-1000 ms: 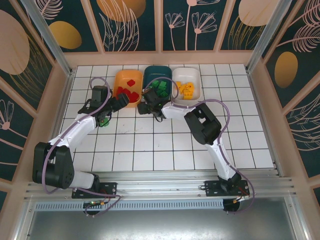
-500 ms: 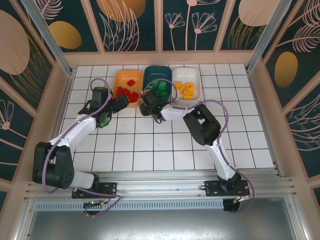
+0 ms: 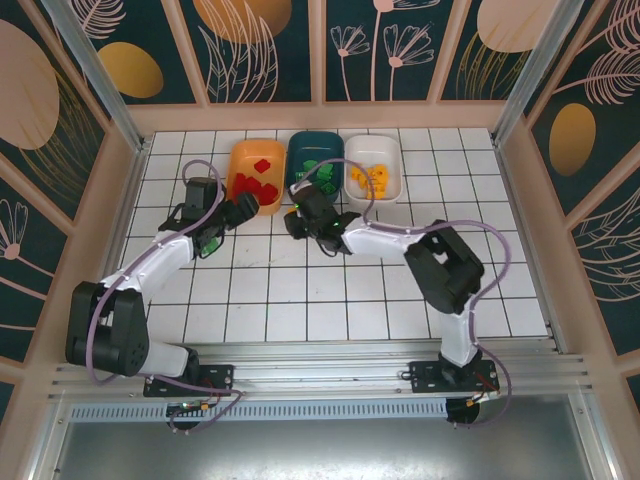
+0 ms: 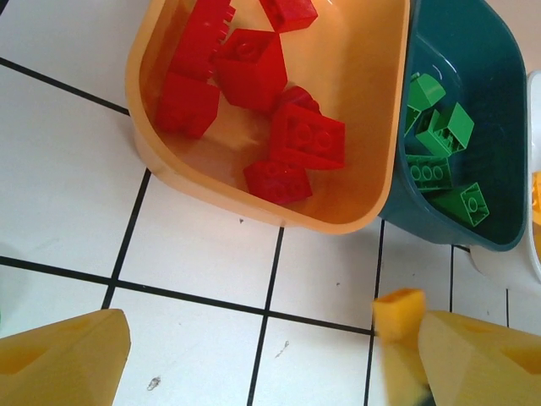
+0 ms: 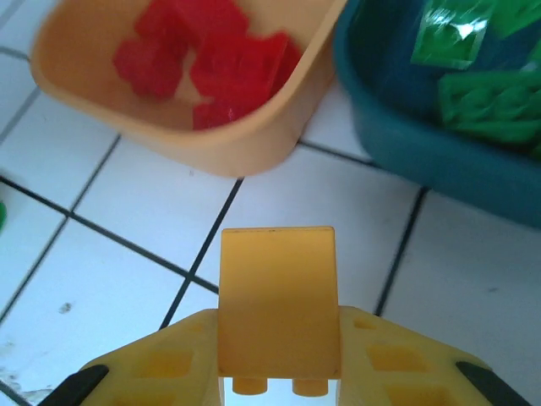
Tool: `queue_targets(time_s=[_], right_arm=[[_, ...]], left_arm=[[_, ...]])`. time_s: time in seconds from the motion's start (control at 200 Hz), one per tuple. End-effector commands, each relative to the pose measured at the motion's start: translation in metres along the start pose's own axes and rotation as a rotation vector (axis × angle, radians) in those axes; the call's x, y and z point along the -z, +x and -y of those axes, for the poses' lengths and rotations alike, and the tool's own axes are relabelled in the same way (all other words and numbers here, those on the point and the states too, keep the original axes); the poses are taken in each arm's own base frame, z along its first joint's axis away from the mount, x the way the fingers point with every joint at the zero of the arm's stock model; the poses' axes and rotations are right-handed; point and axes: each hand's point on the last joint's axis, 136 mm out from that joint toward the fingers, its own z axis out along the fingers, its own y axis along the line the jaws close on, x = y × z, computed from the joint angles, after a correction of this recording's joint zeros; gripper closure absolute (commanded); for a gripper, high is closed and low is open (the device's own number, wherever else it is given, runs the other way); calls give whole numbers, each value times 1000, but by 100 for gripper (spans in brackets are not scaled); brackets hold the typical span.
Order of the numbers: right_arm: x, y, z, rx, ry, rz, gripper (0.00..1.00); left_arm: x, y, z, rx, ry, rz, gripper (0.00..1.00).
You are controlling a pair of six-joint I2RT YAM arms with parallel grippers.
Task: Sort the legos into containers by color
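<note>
A shallow orange plastic tray (image 3: 243, 158), a dark teal plastic tray (image 3: 316, 143) and a white plastic tray (image 3: 392, 165) stand rim to rim along the far tiles, with no passage between them; all are open from above. The wooden-framed back wall (image 3: 320, 115) rises close behind.

The left gripper (image 4: 258, 326), jaws wide, hangs at the orange tray's near corner. The right gripper (image 5: 279, 372), clamped on a yellow-orange plastic brick (image 5: 277, 296), sits before the orange-teal seam, leaving little room between the two. The right arm's white forearm (image 3: 385, 238) bars the low approach to the teal and white trays. The white tiled tabletop (image 3: 500, 270) lies open on the right.
</note>
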Motion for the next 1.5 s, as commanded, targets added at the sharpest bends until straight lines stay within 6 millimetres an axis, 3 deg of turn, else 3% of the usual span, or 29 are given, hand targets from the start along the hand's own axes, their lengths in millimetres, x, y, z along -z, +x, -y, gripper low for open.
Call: queue_targets(time_s=[0.0,0.13,0.165,0.195,0.265,0.385,0.455,0.525,0.641,0.746,0.996,1.181,1.496], right_arm=[[34,-46,51,-89,81,114,70],[45,-60,126,-174,186,115,70],[41,-57,135,-185,201,95,70],[41,-57,161,-215,240,87,70],[38,-55,187,-246,271,72,70],[31,-59,214,-265,301,54,65],[32,-66,223,-275,313,61,46],[40,-75,228,-282,330,87,34],[59,-88,221,-287,322,132,28],[75,-88,201,-279,293,169,28],[86,-55,149,-262,206,153,26],[86,-41,129,-239,172,124,25],[91,-38,122,-244,147,123,24]], left_arm=[[-7,-4,2,19,21,1,13],[-11,-6,8,26,38,-5,14],[-11,-7,10,29,45,-7,14],[-12,-7,10,33,48,-8,14],[-10,-6,11,35,56,-9,14],[-8,-3,4,30,32,-6,14],[-5,-2,-2,28,1,-1,14],[2,-2,-15,42,-56,18,14],[17,1,-41,57,-177,47,13],[33,7,-69,48,-292,78,11],[39,48,-123,76,-417,11,4],[36,42,-141,117,-446,35,1],[2,18,-132,184,-326,104,2]])
